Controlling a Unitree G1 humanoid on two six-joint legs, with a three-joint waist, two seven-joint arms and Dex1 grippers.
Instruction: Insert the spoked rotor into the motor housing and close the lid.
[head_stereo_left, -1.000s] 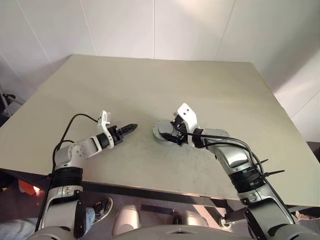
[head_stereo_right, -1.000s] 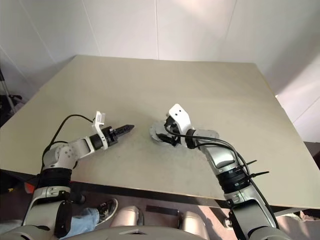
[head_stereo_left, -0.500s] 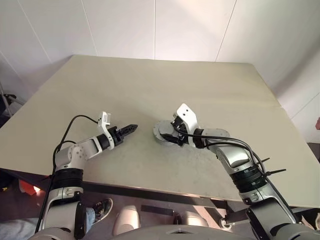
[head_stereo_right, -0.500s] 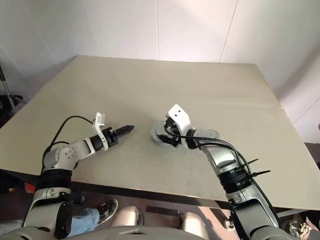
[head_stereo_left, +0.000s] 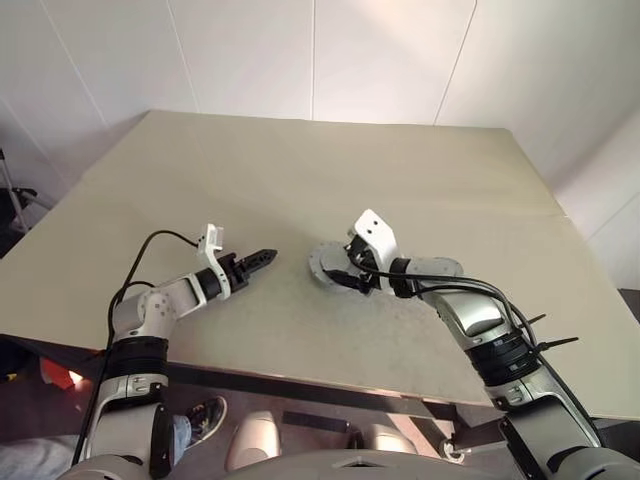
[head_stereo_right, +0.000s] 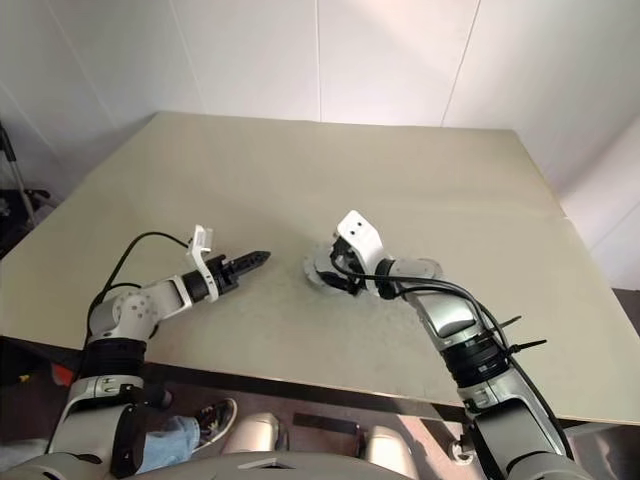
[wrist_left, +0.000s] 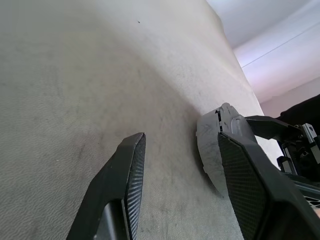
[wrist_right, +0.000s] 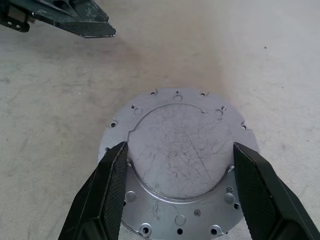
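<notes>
Right wrist view: the lid (wrist_right: 182, 155) is gripped by closed right jaws; it should be pressed down evenly. Left jaws are spread, empty, nearer the table's (head_stereo_left: 300, 170) left edge.

Motor housing (wrist_right: 181, 165): round silver disc; flat on table; scratched face up.

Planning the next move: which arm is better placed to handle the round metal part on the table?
Right, probably. The right gripper is closed with its fingers gripping the round metal part. The left gripper hangs off to the side, empty.
</notes>
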